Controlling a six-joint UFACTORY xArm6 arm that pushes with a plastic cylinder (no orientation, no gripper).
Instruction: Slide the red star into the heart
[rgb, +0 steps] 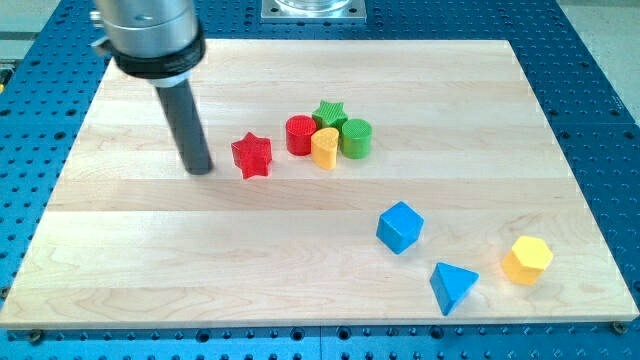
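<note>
Sitting just left of the red star (252, 155), my tip (200, 168) lines up; yellow heart (325, 148) lies just beyond, rightward; no claw fitted.

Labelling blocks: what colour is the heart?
Yellow; the heart shows in the camera view.

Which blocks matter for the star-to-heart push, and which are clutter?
In play: red star; yellow heart; my tip, just to the view's left of the star.
Clutter: red cylinder; green star; green cylinder; blue cube; blue triangle; yellow hexagon.
</note>
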